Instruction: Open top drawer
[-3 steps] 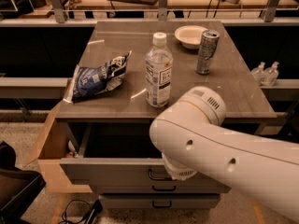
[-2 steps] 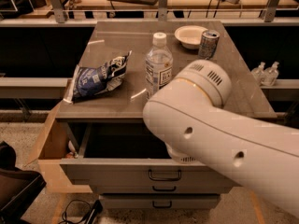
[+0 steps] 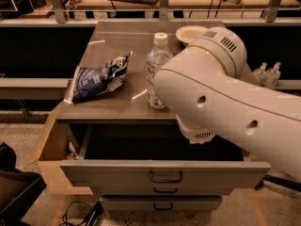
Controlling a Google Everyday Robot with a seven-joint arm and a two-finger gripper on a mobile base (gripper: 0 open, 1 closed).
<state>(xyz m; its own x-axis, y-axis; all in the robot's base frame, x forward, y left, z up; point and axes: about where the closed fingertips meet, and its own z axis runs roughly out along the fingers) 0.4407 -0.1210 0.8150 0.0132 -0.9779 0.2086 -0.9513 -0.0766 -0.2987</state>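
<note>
Table (image 3: 110, 103): chip bag (image 3: 98, 77), water bottle (image 3: 157, 67), bowl (image 3: 189, 33)
Top drawer (image 3: 117, 172): pulled open
Gripper: hidden behind white arm (image 3: 225, 95); state cannot be told

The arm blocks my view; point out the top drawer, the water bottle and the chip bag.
top drawer (image 3: 165, 175), camera view, front panel within the handle loop.
water bottle (image 3: 156, 67), camera view, upper label.
chip bag (image 3: 96, 79), camera view, middle of the bag.
gripper: hidden behind the white arm (image 3: 225, 93) over the open drawer.
</note>
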